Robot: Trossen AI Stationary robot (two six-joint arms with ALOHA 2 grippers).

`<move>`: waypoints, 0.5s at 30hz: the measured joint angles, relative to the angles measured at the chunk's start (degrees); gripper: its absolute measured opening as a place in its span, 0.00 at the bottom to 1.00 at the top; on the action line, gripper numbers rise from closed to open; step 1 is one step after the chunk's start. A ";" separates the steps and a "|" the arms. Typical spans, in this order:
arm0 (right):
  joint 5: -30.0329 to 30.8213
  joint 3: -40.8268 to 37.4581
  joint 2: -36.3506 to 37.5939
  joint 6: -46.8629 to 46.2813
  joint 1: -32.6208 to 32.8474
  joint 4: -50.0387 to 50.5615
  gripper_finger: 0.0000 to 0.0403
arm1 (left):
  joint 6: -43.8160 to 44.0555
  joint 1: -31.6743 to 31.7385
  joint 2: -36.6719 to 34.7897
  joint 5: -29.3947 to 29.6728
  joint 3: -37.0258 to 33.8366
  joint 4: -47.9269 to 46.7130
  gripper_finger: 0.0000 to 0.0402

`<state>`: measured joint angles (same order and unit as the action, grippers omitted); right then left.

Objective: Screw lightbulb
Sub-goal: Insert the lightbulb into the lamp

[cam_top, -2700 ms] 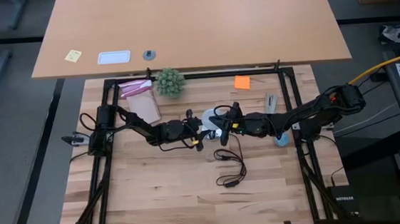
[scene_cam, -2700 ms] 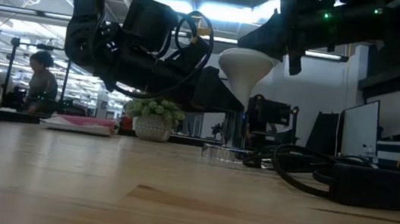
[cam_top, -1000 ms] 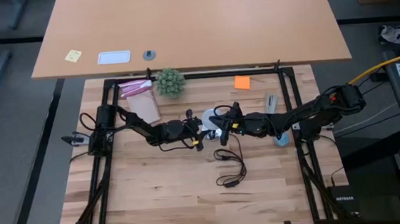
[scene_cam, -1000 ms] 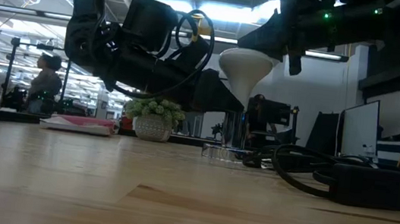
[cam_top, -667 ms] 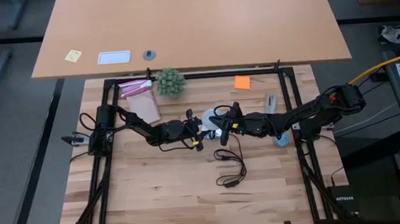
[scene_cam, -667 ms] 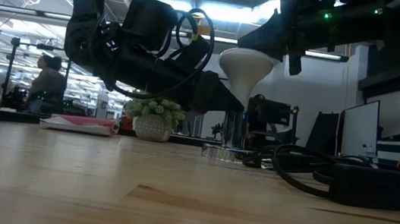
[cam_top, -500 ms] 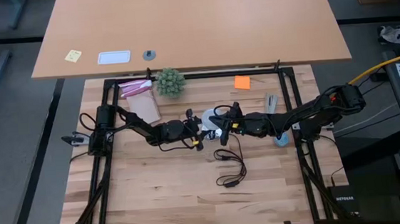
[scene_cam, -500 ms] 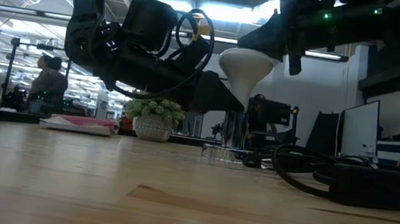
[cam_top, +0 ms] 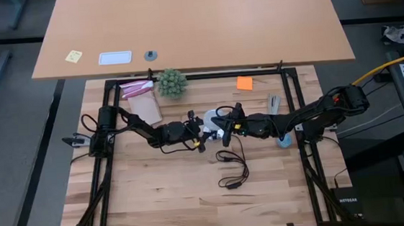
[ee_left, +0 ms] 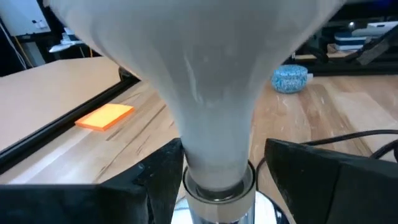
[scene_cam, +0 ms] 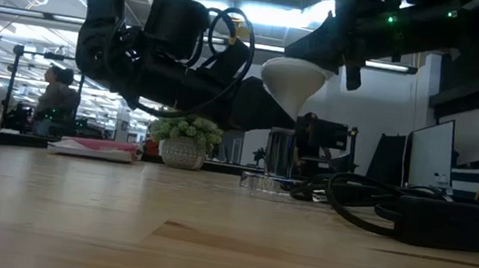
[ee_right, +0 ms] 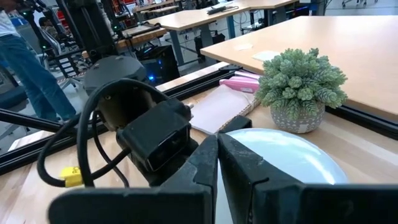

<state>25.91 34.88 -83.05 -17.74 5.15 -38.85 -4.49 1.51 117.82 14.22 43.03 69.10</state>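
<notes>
At table centre: lightbulb upright, its screw base in the socket.
We log the left gripper newly spread off the bulb's neck, holding nothing; right gripper shut atop the dome. Regrip likely follows.

In the left wrist view, the lightbulb fills the picture, its dome cut off by the upper edge. From above, both arms cover only part of the bulb. In the right wrist view, the right gripper hides part of the dome. People far behind the desk can be made out.
</notes>
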 joint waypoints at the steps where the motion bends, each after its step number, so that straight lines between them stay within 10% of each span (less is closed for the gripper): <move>1: 0.00 -0.01 0.00 0.00 0.00 0.00 0.06 | 0.02 -0.22 0.00 0.20 0.00 0.00 0.54; 15: -0.02 -0.01 0.00 0.02 0.02 0.04 0.06 | -1.51 -1.30 0.00 2.70 0.04 0.37 0.53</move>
<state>25.89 34.87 -83.05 -17.72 5.17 -38.81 -6.00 0.21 117.82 16.91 43.07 69.47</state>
